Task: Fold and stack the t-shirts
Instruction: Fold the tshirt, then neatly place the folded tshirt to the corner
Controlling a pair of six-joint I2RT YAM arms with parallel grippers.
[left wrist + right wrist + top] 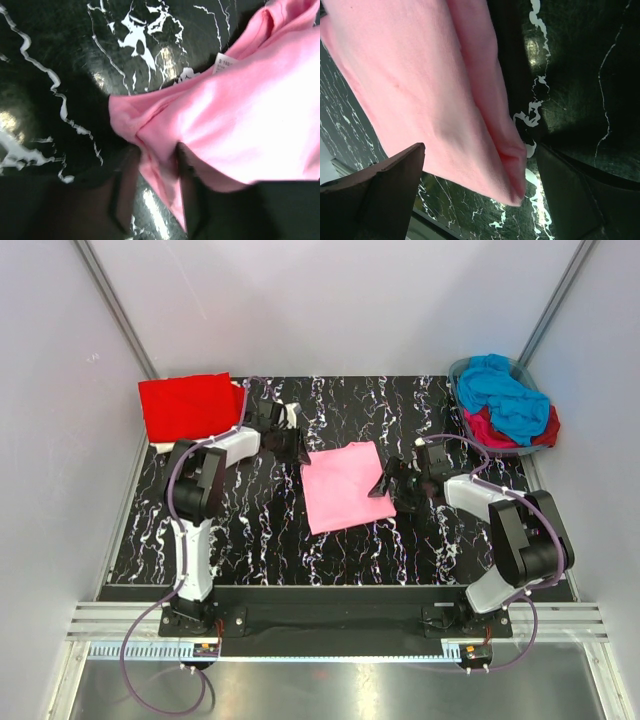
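Observation:
A light pink t-shirt (342, 485) lies folded in a rectangle at the middle of the table. My left gripper (300, 452) is at its far left corner. In the left wrist view that gripper (155, 150) is shut on a bunched corner of the pink t-shirt (240, 115), close to the white neck label (223, 62). My right gripper (385, 485) is at the right edge. In the right wrist view it (480, 147) stands open, straddling the folded edge of the pink t-shirt (420, 85) without pinching it. A folded red t-shirt (190, 405) lies at the back left.
A grey-rimmed basket (460, 370) stands at the back right corner, holding a bright blue t-shirt (505, 390) over a magenta one (490, 428). White walls close in the black marbled table (250, 530) on three sides.

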